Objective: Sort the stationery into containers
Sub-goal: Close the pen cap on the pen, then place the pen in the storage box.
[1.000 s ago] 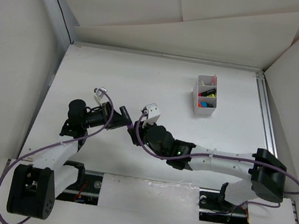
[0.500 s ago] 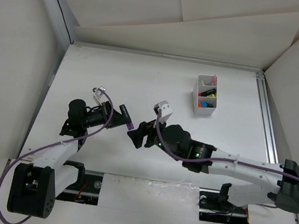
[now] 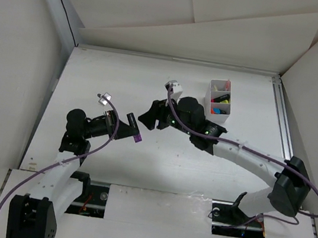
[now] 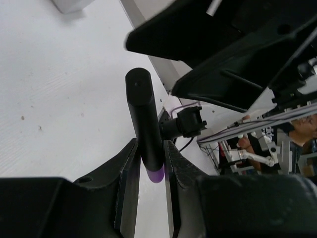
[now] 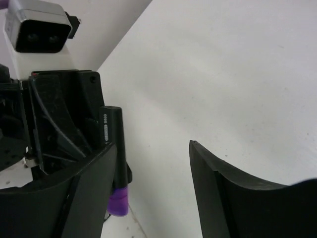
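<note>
A black-barrelled highlighter with a purple cap (image 3: 134,128) hangs above the table, left of the middle. My left gripper (image 3: 125,129) is shut on its barrel, seen close up as the highlighter (image 4: 145,119) between the fingers (image 4: 130,168). My right gripper (image 3: 149,116) stands open just right of it, nothing between its fingers. In the right wrist view the highlighter (image 5: 113,144) lies beside the right gripper's (image 5: 153,188) left finger (image 5: 91,193). The white divided container (image 3: 214,118) sits at the back right, holding several bright-capped highlighters and pink pens.
White boards wall in the table at the back, left and right. A metal rail (image 3: 283,126) runs along the right edge. Purple cables loop from both arms. The left wrist's camera block (image 5: 37,29) shows at the right wrist view's top left.
My right gripper has opened wider and swung away from the near edge to the far side of the highlighter. The left gripper kept its hold and shifted slightly.
</note>
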Tool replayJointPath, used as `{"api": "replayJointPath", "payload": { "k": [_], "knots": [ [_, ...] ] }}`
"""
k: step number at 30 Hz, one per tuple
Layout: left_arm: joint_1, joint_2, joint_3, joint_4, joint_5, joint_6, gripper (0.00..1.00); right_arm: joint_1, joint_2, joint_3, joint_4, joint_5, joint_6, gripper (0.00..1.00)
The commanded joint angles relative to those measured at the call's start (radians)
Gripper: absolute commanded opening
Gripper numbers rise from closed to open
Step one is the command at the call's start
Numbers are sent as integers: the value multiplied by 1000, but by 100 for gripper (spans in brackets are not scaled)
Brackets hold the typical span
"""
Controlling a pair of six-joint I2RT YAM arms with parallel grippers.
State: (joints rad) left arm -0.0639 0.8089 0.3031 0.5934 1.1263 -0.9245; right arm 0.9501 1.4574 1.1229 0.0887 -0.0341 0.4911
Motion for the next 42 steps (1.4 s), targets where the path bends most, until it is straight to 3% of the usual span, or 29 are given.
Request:
{"api": "replayJointPath", "payload": {
  "k": [1, 7, 18, 25, 38, 42],
  "knots": [
    [3, -39, 21, 39, 85, 19, 5, -59, -8, 71, 43, -235, 12, 67],
    [3, -30, 31, 39, 119, 19, 5, -117, 6, 51, 164, -565, 44, 71],
    [3, -30, 41, 39, 150, 19, 5, -117, 161, 98, 295, -733, 124, 68],
    [3, -30, 41, 39, 159, 19, 5, -117, 191, 95, 381, -771, 171, 53],
    [3, -39, 41, 39, 159, 19, 5, -117, 265, 95, 485, -819, 257, 14],
    [3, -39, 41, 39, 159, 9, 20, -117, 253, 72, 510, -808, 267, 6]
  ]
}}
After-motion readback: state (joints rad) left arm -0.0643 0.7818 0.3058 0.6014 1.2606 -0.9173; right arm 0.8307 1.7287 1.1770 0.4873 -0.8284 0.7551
